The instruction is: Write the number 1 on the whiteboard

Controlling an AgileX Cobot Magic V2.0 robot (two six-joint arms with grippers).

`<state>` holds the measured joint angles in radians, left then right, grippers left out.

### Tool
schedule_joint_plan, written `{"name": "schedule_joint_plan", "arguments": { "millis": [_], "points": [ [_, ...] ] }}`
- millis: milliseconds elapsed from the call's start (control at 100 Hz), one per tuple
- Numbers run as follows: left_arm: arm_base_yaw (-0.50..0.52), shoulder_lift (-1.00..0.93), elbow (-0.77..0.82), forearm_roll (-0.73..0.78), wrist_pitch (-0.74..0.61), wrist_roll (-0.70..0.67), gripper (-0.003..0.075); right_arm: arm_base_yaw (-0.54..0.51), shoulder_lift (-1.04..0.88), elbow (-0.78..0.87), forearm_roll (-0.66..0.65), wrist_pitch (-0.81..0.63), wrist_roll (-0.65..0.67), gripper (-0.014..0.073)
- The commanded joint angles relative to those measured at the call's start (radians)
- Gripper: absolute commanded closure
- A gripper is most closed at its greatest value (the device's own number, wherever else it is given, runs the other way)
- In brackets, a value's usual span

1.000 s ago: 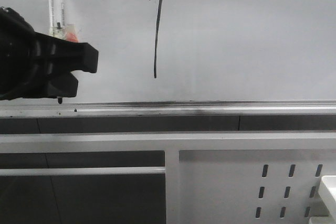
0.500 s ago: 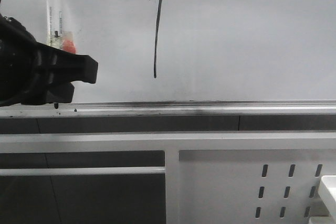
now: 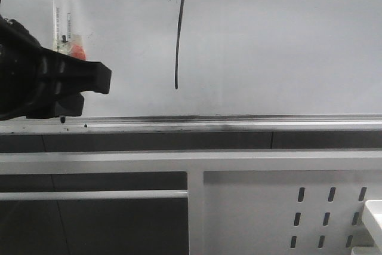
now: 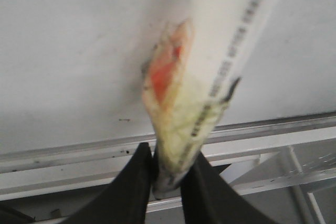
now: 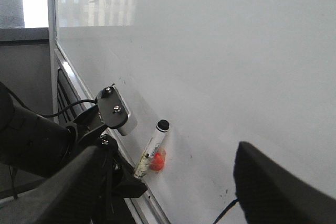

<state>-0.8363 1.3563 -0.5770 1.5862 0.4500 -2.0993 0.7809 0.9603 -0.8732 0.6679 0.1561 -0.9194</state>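
Front view: we see number 1 (image 3: 179, 28) upper centre on whiteboard (image 3: 286, 40), unobstructed. Left fingers (image 4: 167, 179) clenched around marker (image 3: 62, 19) beside edge rail (image 3: 239, 122). Right fingers (image 5: 163, 182) spread apart, released.

Number 1 (image 3: 179, 28) on whiteboard (image 3: 280, 40), right of marker (image 3: 61, 16) in left pincer (image 3: 74, 91).

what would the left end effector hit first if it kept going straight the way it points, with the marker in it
Probably the whiteboard. The left end effector grips the marker, which runs ahead toward the white surface above the edge rail. Depth is unclear, so I cannot tell whether the tip is touching.
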Motion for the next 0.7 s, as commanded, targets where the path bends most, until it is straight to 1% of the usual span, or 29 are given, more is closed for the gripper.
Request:
{"name": "schedule_joint_plan", "arguments": {
  "millis": [0,110,230,690],
  "points": [
    [0.001,-0.018,-0.03,0.024,0.033,-0.008,0.0508,-0.007,-0.015,-0.036,0.011,-0.074,-0.009,0.0121],
    [0.001,-0.018,-0.03,0.024,0.033,-0.008,0.0423,-0.007,-0.015,-0.036,0.011,-0.074,-0.009,0.0121],
    [0.001,-0.018,-0.03,0.024,0.033,-0.008,0.0377,-0.007,-0.015,-0.036,0.011,-0.074,-0.009,0.0121],
    [0.001,-0.027,-0.03,0.024,0.024,0.027,0.0369,-0.007,-0.015,-0.036,0.011,-0.074,-0.009,0.0121]
  ]
}}
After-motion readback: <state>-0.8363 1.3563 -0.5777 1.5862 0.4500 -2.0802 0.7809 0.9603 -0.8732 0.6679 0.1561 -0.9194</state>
